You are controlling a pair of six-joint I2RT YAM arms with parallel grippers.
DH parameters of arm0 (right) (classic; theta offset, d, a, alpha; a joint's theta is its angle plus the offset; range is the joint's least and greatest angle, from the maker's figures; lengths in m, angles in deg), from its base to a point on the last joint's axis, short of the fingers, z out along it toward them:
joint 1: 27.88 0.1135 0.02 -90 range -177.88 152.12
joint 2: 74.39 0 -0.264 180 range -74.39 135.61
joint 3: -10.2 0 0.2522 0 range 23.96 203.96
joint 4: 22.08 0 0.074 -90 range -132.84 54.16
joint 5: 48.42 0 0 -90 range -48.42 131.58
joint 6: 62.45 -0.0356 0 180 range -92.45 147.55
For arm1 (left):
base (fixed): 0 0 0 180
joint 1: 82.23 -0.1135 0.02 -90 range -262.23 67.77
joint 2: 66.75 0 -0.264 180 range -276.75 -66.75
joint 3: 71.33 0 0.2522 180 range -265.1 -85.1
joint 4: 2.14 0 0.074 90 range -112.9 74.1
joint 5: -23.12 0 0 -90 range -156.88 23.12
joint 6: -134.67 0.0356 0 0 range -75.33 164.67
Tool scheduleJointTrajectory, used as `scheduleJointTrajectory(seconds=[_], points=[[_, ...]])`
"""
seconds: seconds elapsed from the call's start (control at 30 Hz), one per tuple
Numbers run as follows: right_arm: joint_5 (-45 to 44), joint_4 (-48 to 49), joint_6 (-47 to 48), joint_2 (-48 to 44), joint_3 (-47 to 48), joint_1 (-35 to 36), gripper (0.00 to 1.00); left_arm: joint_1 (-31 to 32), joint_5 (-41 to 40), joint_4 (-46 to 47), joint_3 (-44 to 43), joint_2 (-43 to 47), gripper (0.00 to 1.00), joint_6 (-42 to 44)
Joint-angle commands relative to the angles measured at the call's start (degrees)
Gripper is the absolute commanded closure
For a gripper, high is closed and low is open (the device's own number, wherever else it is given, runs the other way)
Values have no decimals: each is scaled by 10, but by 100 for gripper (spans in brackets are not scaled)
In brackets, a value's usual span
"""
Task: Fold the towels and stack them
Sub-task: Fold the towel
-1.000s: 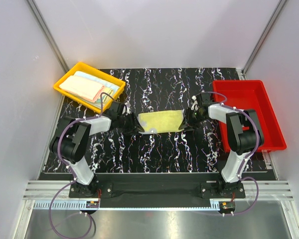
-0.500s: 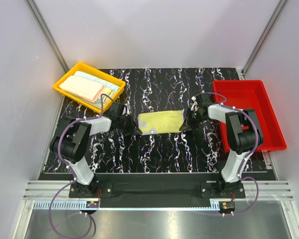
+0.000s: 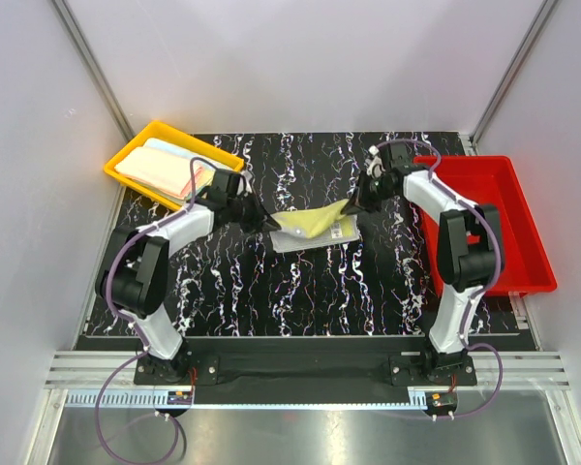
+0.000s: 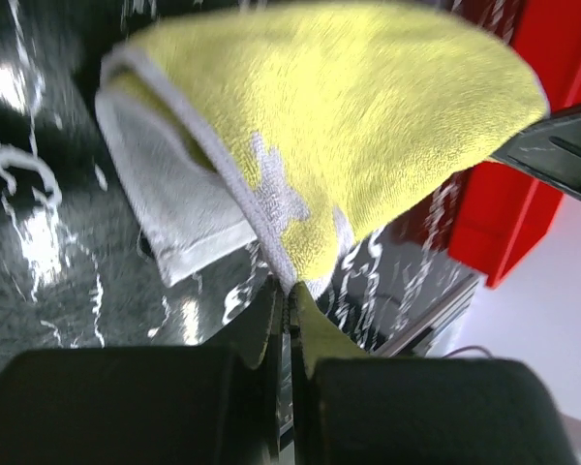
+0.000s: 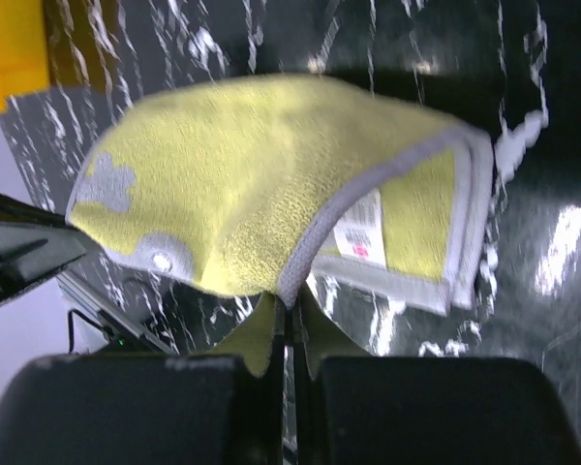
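Note:
A yellow towel (image 3: 313,224) with grey edging lies partly on the black marbled table, its near edge lifted and carried toward the far side. My left gripper (image 3: 269,222) is shut on its left corner (image 4: 289,276). My right gripper (image 3: 350,205) is shut on its right corner (image 5: 292,291). A white label (image 5: 360,231) shows on the towel's underside. The lower layer (image 4: 174,218) still rests on the table. Folded pink and blue towels (image 3: 162,170) lie stacked in the yellow tray (image 3: 126,155) at the far left.
A red bin (image 3: 523,262) stands at the right edge of the table, close behind my right arm. The yellow tray sits just behind my left arm. White walls enclose the table on three sides.
Both grippers have lifted the towel's near corners and moved them away from the arm bases, opening the folded towel by carrying its upper layer up and toward the far side.

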Motion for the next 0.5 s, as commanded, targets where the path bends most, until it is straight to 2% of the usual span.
scheduleJointTrajectory(seconds=[0.0, 0.27, 0.47], points=[[26, -33, -6, 42, 78, -3, 100, -21, 8, -2, -49, -4, 100, -21], [45, -84, 20, 153, 273, -12, 100, -72, 55, 58, -114, -72, 100, -66], [57, -78, 38, 204, 339, -19, 100, -96, 79, 84, -140, -137, 100, -91]])
